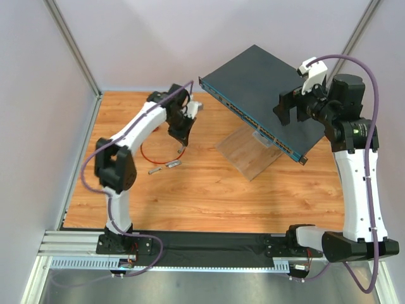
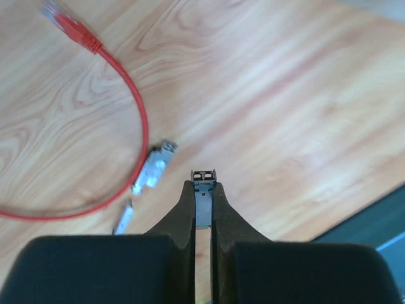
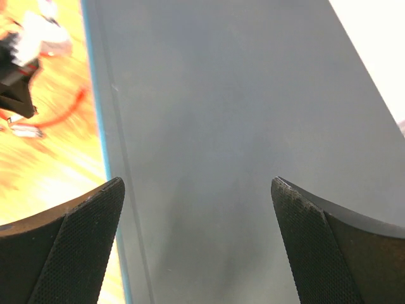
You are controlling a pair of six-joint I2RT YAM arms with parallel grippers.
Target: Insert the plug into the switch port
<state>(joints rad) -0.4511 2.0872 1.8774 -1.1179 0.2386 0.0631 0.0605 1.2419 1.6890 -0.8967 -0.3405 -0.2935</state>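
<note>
Plug [image 2: 71, 26] loose on the wooden surface [image 2: 285, 114], well apart from the switch ports [image 1: 250, 120].
Left claw [image 2: 202, 190] is clenched on a small grey stub [image 2: 203, 177], not the plug; two more stubs [image 2: 154, 166] lie just beside the looped red cable [image 2: 138, 107]. Right claw [image 3: 197, 190] hangs spread wide over the top of the switch box [image 1: 253, 82], which is propped on a clear stand [image 1: 243, 155].
</note>
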